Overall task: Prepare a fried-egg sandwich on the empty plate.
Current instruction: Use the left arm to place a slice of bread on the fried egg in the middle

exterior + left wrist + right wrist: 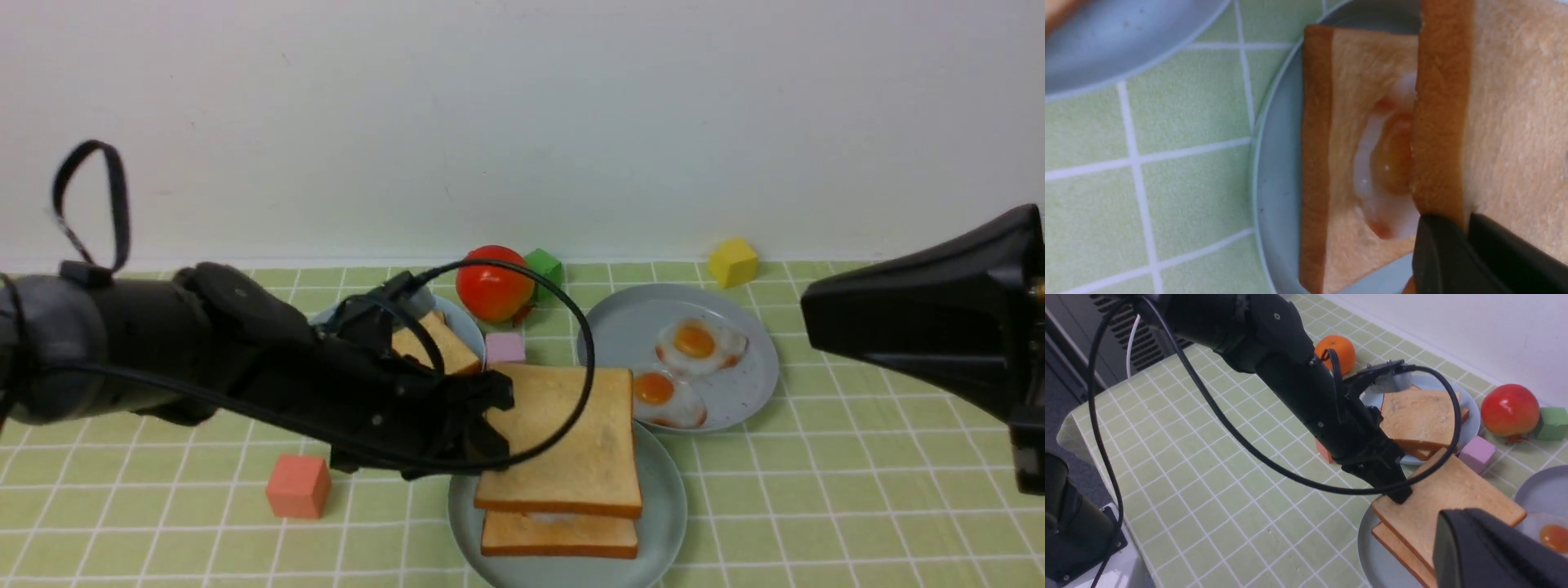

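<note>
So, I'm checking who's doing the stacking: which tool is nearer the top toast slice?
Left. The left tool grips the top toast slice at its left edge; the right tool hangs far to its right, past the fried-egg plate, not touching it.

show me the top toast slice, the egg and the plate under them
top toast slice (571,441): front view, centre of upper face
egg (1390,157): left wrist view, on the yolk
plate (664,498): front view, bare part by right rim

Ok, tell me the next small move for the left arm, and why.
Probably lower the top toast slice, drawing it slightly toward the robot, before releasing. The left gripper holds its edge; it sits raised and offset back, leaving part of the egg and bottom slice uncovered on the plate.
</note>
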{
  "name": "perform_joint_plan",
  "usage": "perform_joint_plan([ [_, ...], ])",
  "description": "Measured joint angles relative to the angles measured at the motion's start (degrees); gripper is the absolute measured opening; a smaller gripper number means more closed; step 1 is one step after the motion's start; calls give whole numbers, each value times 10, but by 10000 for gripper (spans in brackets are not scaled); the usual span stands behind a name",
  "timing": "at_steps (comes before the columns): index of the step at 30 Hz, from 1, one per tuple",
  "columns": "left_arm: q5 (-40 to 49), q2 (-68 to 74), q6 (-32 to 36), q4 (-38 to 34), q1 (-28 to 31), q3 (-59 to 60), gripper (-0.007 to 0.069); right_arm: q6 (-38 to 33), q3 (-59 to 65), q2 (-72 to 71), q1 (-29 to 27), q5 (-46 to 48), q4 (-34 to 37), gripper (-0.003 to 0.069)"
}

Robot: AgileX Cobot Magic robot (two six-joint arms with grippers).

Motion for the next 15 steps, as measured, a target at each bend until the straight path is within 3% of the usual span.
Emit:
perform_joint_plan([
  [5,-22,25,0,-8,-6,1,41,0,0,0,0,3,1,26],
  [10,-27,26,0,-11,-6,1,90,0,0,0,0,5,0,32],
  [15,-15,26,0,14,-6,1,230,0,0,0,0,5,-11,47],
])
